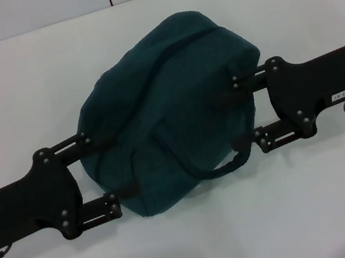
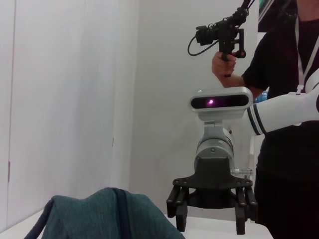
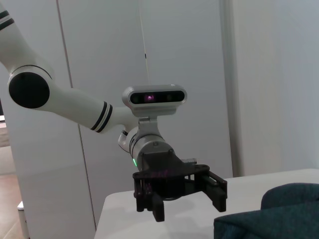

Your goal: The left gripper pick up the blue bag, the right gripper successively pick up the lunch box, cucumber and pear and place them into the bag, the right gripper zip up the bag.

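Arms come in from both sides of the bag (image 1: pixel 169 109), which lies on its side in the middle of the white worktop (image 1: pixel 294 214). Nearest the robot, the left end effector (image 1: pixel 107 174) has its fingers spread wide, one at the bag's upper edge and one at its lower corner; they hover above that end without touching it. Across the bag, the right end effector (image 1: pixel 249 107) is likewise open, its fingers hovering above the far end beside the looped handle (image 1: pixel 223 167). The bag looks zipped and bulging, and no lunch box, cucumber or pear lies outside, so I judge the packing done and both open grips to be empty. A person (image 2: pixel 284 124) with a camera stands behind the right arm.
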Available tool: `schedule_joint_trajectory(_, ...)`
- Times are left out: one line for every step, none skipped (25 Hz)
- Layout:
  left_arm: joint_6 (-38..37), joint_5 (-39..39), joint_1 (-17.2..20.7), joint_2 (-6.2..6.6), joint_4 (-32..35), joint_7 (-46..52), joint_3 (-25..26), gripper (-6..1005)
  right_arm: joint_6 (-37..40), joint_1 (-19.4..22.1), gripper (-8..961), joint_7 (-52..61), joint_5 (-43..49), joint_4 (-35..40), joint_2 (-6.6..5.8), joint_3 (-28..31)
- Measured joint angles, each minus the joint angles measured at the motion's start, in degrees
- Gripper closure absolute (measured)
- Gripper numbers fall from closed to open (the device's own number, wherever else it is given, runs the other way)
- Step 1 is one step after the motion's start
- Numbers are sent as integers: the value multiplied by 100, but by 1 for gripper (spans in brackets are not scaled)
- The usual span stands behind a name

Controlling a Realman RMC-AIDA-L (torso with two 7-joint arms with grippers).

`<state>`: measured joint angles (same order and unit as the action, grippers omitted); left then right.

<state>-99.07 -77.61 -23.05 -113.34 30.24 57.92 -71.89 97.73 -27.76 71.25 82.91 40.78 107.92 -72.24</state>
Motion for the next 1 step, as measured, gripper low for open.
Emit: schedule_joint_trajectory(-2, 0, 0, -1, 0, 0, 0, 259, 0, 1, 294, 0, 0, 0, 0, 0)
